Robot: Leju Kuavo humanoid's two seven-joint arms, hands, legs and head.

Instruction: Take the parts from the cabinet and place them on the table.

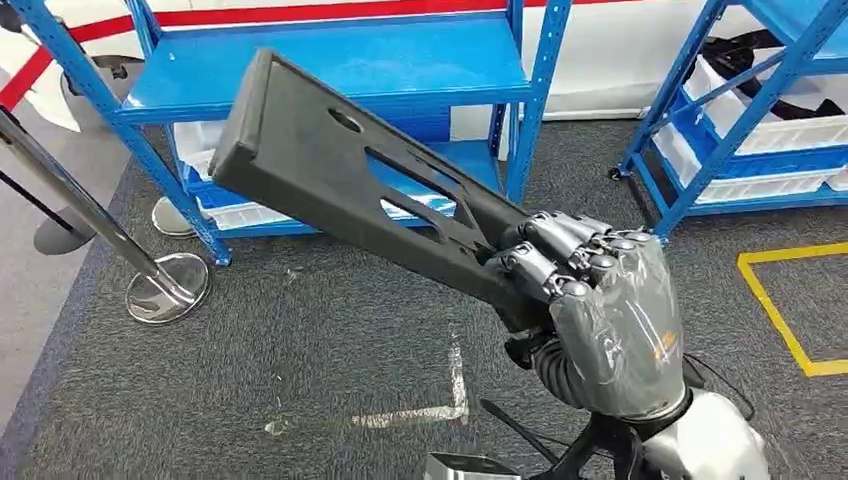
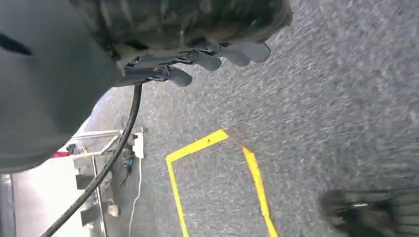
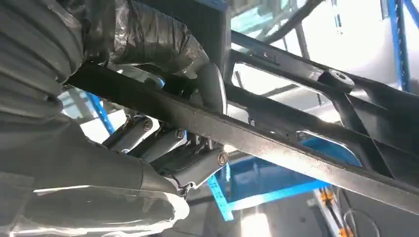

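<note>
Carry step: the right hand (image 1: 600,300), fingers (image 1: 560,250) wrapped round the part (image 1: 340,180) at frame centre, next needs the desk; left hand (image 2: 197,54) fingers spread, empty.

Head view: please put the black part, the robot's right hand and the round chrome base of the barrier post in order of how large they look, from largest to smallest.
1. black part, largest, though nearness to the camera enlarges it.
2. right hand, also near the camera.
3. round chrome base, smallest.

Matt black plastic part (image 1: 340,180), glossy blue metal shelving (image 1: 330,70), rough grey carpet (image 1: 300,350)
</note>
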